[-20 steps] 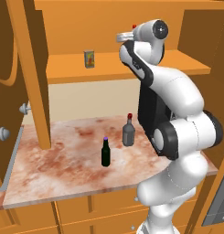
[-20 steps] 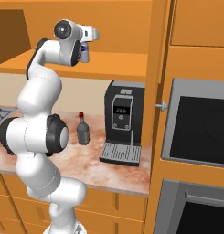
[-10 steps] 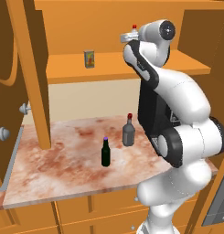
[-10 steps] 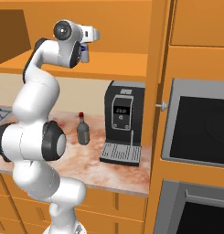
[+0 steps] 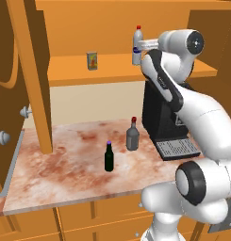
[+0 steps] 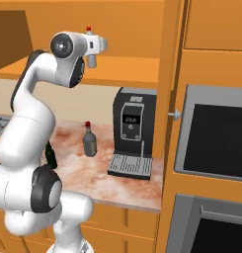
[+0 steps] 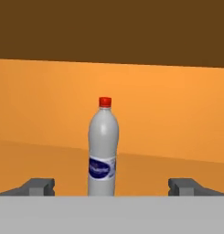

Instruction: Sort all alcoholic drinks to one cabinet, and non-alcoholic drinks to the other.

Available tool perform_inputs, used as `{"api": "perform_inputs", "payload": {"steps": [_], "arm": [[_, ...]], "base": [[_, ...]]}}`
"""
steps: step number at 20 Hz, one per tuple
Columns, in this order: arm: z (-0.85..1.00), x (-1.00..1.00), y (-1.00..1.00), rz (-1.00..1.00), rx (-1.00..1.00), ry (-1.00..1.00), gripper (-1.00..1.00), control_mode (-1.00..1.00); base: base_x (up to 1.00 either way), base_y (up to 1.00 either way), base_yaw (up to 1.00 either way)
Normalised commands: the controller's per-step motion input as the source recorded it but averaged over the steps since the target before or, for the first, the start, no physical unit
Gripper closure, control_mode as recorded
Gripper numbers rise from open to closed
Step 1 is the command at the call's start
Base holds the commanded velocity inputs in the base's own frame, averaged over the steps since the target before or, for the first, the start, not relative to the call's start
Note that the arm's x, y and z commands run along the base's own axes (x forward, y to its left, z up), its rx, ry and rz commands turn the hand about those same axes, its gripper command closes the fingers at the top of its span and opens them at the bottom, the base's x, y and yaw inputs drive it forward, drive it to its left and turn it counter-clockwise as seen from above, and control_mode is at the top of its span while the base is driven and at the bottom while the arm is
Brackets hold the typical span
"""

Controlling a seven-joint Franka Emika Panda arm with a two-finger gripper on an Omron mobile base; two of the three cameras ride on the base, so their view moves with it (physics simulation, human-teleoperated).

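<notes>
Coffee machine [image 6: 131, 136]: black, upright at the back of the counter, drip tray at its front.
Counter [image 5: 70, 164]: mottled pink-brown stone top, wooden drawers beneath.
Cabinet door [image 5: 29, 70]: wooden, swung open at left.
Knobs [image 5: 25, 112]: 2, silver, at left.
Oven [image 6: 214, 141]: dark glass front, set in tall wooden unit at right.

We see an orange cabinet shelf [image 5: 74, 70] bearing juice carton [image 5: 92, 60] and white plastic bottle [image 5: 137, 45] (both upright); marble counter [image 5: 70, 164] below, beer bottle [image 5: 108, 156], grey bottle [image 5: 132, 134], coffee machine [image 5: 160, 122]

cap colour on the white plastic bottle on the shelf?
Red cap on the white plastic bottle with blue label; clearest in the hand view.
</notes>
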Motion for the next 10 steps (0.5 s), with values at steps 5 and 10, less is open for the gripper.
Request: {"api": "perform_inputs", "payload": {"steps": [5,10], "arm": [[0.0,-1.0,-0.02,0.0,0.0,0.0,-1.0,-1.0],[0.0,-1.0,0.0,0.0,0.0,0.04,-1.0,-1.0]], "base": [[0.0,0.0,0.0],[0.0,0.0,0.0]]}}
